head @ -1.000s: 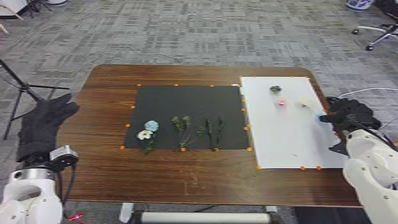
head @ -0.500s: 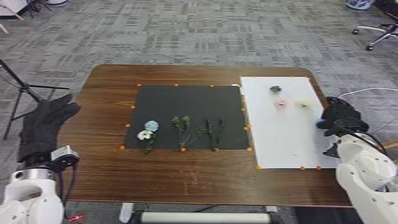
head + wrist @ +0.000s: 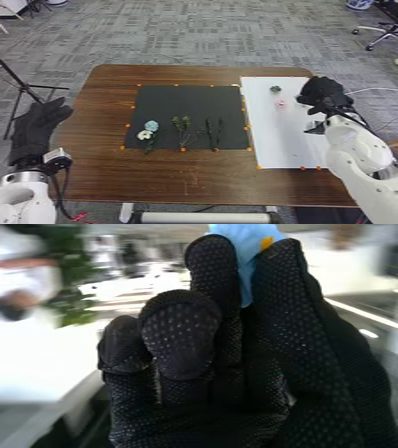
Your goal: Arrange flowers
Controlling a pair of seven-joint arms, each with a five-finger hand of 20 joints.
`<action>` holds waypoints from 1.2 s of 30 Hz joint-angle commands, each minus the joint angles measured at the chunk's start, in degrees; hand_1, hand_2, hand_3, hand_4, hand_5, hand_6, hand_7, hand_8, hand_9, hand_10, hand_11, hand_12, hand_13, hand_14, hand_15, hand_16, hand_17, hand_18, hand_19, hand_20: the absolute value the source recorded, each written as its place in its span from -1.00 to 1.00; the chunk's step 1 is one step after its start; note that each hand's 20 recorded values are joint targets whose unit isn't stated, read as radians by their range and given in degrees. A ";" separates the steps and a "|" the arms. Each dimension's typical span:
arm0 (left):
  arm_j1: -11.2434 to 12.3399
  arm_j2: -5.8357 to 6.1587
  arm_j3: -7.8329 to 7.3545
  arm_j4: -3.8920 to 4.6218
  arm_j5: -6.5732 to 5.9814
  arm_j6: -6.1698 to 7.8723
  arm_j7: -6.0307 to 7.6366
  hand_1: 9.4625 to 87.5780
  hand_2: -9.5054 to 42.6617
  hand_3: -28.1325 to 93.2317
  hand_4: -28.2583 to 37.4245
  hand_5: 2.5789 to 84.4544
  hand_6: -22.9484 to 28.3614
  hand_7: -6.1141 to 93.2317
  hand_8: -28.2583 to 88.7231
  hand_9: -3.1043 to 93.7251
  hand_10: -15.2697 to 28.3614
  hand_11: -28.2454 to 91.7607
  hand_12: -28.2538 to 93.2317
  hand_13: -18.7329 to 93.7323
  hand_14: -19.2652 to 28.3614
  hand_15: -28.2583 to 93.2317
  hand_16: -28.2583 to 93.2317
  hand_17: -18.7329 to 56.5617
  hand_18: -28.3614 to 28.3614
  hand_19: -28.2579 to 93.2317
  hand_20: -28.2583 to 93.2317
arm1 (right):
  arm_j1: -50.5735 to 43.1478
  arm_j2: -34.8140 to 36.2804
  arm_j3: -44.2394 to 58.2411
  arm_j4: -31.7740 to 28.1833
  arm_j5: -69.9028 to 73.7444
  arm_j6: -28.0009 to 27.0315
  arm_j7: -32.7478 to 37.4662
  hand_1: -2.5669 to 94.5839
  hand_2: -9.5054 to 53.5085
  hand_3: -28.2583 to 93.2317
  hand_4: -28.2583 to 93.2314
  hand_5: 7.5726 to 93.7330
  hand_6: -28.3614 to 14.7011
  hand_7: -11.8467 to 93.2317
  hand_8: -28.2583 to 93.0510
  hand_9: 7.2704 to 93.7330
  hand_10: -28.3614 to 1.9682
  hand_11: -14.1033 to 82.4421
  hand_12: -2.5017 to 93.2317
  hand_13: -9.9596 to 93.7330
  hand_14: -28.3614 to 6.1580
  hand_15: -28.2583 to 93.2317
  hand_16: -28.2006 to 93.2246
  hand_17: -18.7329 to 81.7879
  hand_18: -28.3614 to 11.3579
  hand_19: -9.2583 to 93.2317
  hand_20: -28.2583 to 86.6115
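Left hand (image 3: 34, 125), fingers loosely straight, at frame left; centre-left, the black mat (image 3: 187, 97) carries a white flower (image 3: 145, 134) and green sprigs (image 3: 182, 122). Up at upper right, the right hand (image 3: 322, 90) pinches a blue flower (image 3: 233, 239): light grip, spare those petals, then a slow, low release where it belongs!

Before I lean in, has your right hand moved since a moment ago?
Yes. The right hand has moved forward and a little left, along the white sheet's right edge, and is now near its far right corner.
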State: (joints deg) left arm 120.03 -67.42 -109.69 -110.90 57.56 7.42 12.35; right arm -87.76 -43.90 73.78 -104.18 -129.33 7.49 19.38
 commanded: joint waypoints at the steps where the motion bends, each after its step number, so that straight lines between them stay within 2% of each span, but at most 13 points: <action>1: 0.14 0.26 0.67 2.28 -0.63 2.04 -0.50 -0.78 -0.10 0.58 -1.00 0.23 -0.01 -0.53 -0.63 0.11 0.40 -0.10 -0.27 0.05 0.60 -0.15 -0.50 -0.32 0.45 -0.34 -0.24 | 27.52 -10.41 -21.92 1.77 2.93 -6.83 -7.56 0.26 -0.97 0.39 -0.80 0.67 0.37 -0.40 -0.38 0.78 0.10 -0.29 -0.25 0.76 0.32 0.45 0.01 0.29 -0.58 0.89 0.42; 3: -0.33 0.29 0.92 2.47 -0.61 2.18 -0.42 -0.78 -0.08 0.58 -1.00 0.23 -0.01 -0.53 -0.63 0.11 0.40 -0.10 -0.27 0.05 0.60 -0.15 -0.50 -0.32 0.45 -0.34 -0.24 | 29.94 -14.63 -25.56 3.45 1.50 -9.21 -9.84 0.26 -0.97 0.39 -0.81 0.67 0.37 -0.40 -0.38 0.78 0.11 -0.31 -0.25 0.76 0.31 0.45 0.01 0.29 -0.58 0.89 0.42; 5: -1.15 0.48 1.31 2.75 -0.31 1.61 -0.21 -0.78 -0.07 0.58 -1.00 0.23 -0.01 -0.53 -0.63 0.11 0.40 -0.10 -0.27 0.05 0.60 -0.15 -0.50 -0.32 0.45 -0.34 -0.24 | 31.52 -18.40 -28.53 5.21 0.46 -10.75 -10.77 0.26 -0.97 0.39 -0.81 0.67 0.38 -0.40 -0.39 0.78 0.12 -0.33 -0.25 0.76 0.31 0.45 0.01 0.29 -0.59 0.89 0.42; 6: -1.18 0.44 1.42 2.60 -0.17 1.58 -0.18 -0.78 -0.06 0.58 -1.00 0.23 -0.01 -0.53 -0.63 0.11 0.40 -0.10 -0.27 0.05 0.60 -0.15 -0.50 -0.32 0.45 -0.34 -0.24 | 32.07 -20.04 -29.88 6.25 -0.31 -11.45 -11.74 0.26 -0.97 0.39 -0.81 0.67 0.38 -0.40 -0.39 0.78 0.12 -0.33 -0.24 0.76 0.32 0.45 0.01 0.29 -0.58 0.89 0.42; 7: -1.88 0.74 1.94 2.87 -0.08 1.39 -0.13 -0.78 -0.05 0.58 -1.00 0.23 -0.02 -0.53 -0.63 0.11 0.40 -0.10 -0.27 0.05 0.59 -0.15 -0.50 -0.32 0.45 -0.34 -0.24 | 32.53 -21.56 -30.74 7.53 -1.18 -12.19 -12.56 0.26 -0.97 0.39 -0.81 0.67 0.38 -0.40 -0.39 0.78 0.12 -0.34 -0.24 0.76 0.32 0.45 0.01 0.29 -0.58 0.89 0.42; 12: -2.94 1.12 2.67 2.69 0.52 0.74 0.04 -0.79 -0.05 0.58 -1.00 0.23 -0.01 -0.53 -0.64 0.11 0.40 -0.10 -0.27 0.05 0.59 -0.15 -0.50 -0.32 0.45 -0.34 -0.24 | 32.18 -26.59 -33.91 10.86 -4.24 -15.36 -14.88 0.26 -0.96 0.39 -0.82 0.66 0.39 -0.40 -0.40 0.77 0.12 -0.36 -0.25 0.76 0.33 0.46 0.01 0.28 -0.57 0.89 0.42; 14: -4.06 1.44 3.44 2.99 0.44 1.02 -0.29 -0.79 -0.05 0.58 -1.00 0.23 -0.02 -0.53 -0.64 0.11 0.40 -0.10 -0.27 0.05 0.59 -0.15 -0.50 -0.32 0.45 -0.34 -0.24 | 32.02 -28.65 -33.79 13.39 -6.18 -16.27 -16.36 0.26 -0.96 0.39 -0.82 0.67 0.40 -0.40 -0.41 0.77 0.13 -0.36 -0.25 0.76 0.33 0.46 0.01 0.28 -0.56 0.89 0.42; 23: -2.94 0.77 3.51 1.44 0.38 0.02 0.30 -0.79 -0.04 0.58 -1.00 0.23 -0.01 -0.53 -0.64 0.11 0.40 -0.10 -0.27 0.05 0.59 -0.15 -0.50 -0.32 0.45 -0.34 -0.24 | 29.07 -32.49 -33.32 18.19 -13.25 -18.28 -16.99 0.24 -0.95 0.39 -0.82 0.66 0.42 -0.40 -0.42 0.76 0.15 -0.41 -0.28 0.76 0.34 0.46 0.01 0.29 -0.57 0.90 0.42; 29: -3.31 0.81 4.04 0.84 -0.03 -0.13 0.21 -0.79 -0.05 0.57 -1.00 0.23 -0.01 -0.54 -0.63 0.11 0.40 -0.10 -0.27 0.04 0.59 -0.15 -0.50 -0.32 0.45 -0.34 -0.24 | 27.98 -34.08 -31.05 22.07 -18.85 -19.70 -17.69 0.24 -0.93 0.38 -0.82 0.65 0.44 -0.41 -0.44 0.75 0.16 -0.45 -0.34 0.76 0.33 0.46 0.01 0.29 -0.57 0.90 0.42; 32: -3.00 0.58 3.66 0.60 -0.02 -0.55 0.35 -0.79 -0.05 0.57 -1.00 0.23 -0.01 -0.54 -0.63 0.11 0.40 -0.10 -0.27 0.04 0.59 -0.15 -0.50 -0.32 0.45 -0.34 -0.24 | 27.79 -34.60 -30.39 23.19 -20.04 -19.16 -17.25 0.25 -0.92 0.37 -0.82 0.65 0.44 -0.42 -0.44 0.75 0.18 -0.46 -0.36 0.76 0.33 0.46 0.01 0.29 -0.57 0.90 0.42; 35: -2.06 -0.07 2.72 0.51 -0.12 -1.74 0.61 -0.79 -0.05 0.58 -1.00 0.23 -0.01 -0.54 -0.63 0.11 0.40 -0.10 -0.27 0.04 0.59 -0.15 -0.50 -0.32 0.45 -0.34 -0.24 | 27.60 -35.27 -29.61 24.13 -21.29 -18.90 -17.66 0.25 -0.92 0.36 -0.82 0.65 0.44 -0.42 -0.45 0.75 0.18 -0.47 -0.38 0.76 0.33 0.47 0.01 0.29 -0.57 0.91 0.42; 36: -2.17 -0.04 2.82 0.64 -0.10 -1.92 0.64 -0.80 -0.05 0.58 -1.00 0.23 -0.01 -0.54 -0.63 0.11 0.41 -0.10 -0.27 0.04 0.59 -0.15 -0.50 -0.32 0.45 -0.34 -0.24 | 27.75 -35.28 -29.67 24.34 -21.46 -18.84 -17.52 0.25 -0.91 0.36 -0.82 0.65 0.44 -0.42 -0.45 0.75 0.18 -0.47 -0.38 0.76 0.33 0.47 0.01 0.29 -0.57 0.91 0.42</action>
State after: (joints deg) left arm 116.56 -66.33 -105.83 -109.60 57.65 7.62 12.43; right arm -59.92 -78.26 43.10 -80.93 -149.11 -11.48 2.32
